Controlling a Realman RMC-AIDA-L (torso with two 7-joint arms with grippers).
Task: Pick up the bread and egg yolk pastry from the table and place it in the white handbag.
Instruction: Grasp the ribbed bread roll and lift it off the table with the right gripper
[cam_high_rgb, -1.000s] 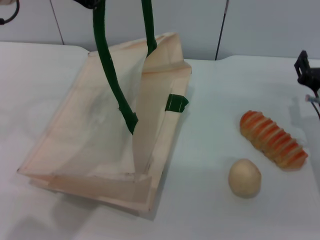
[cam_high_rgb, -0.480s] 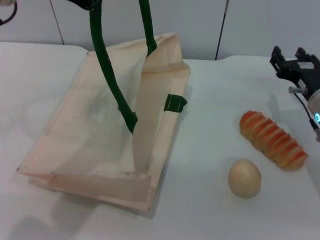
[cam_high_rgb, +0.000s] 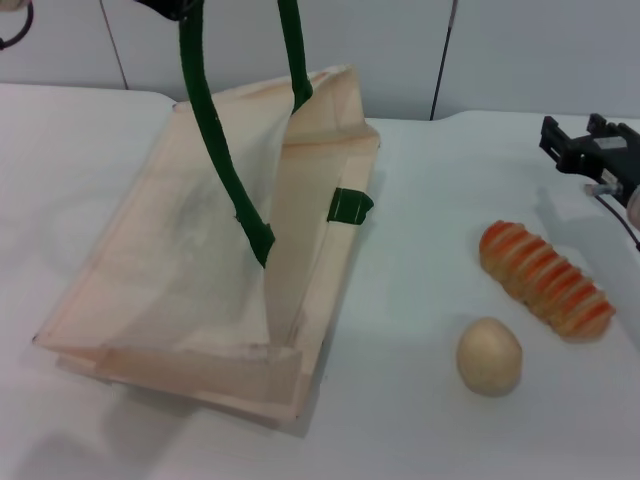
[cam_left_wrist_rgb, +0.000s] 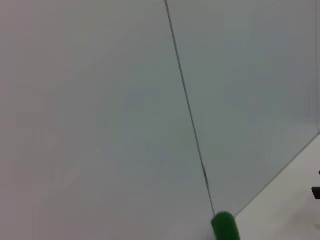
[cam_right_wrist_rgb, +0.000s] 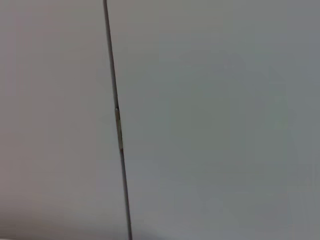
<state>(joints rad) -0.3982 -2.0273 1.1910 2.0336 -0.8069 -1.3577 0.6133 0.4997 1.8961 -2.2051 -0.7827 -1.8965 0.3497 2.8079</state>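
The white handbag (cam_high_rgb: 200, 260) lies open on the table at the left. Its green rope handle (cam_high_rgb: 215, 150) is pulled up to my left gripper (cam_high_rgb: 172, 8) at the top edge of the head view, which is shut on it. A bit of that handle (cam_left_wrist_rgb: 224, 227) shows in the left wrist view. The bread (cam_high_rgb: 546, 278), striped orange, lies at the right. The egg yolk pastry (cam_high_rgb: 489, 355) sits just in front of it and to its left. My right gripper (cam_high_rgb: 578, 140) is open and empty, hovering behind the bread near the right edge.
A green tab (cam_high_rgb: 350, 206) sticks out from the bag's right side. The white table (cam_high_rgb: 420, 300) is bare between bag and food. A grey panelled wall (cam_high_rgb: 400, 50) stands behind; both wrist views show mostly that wall.
My right gripper has come in from the right edge towards the area behind the bread. The bag, bread and pastry have stayed put.
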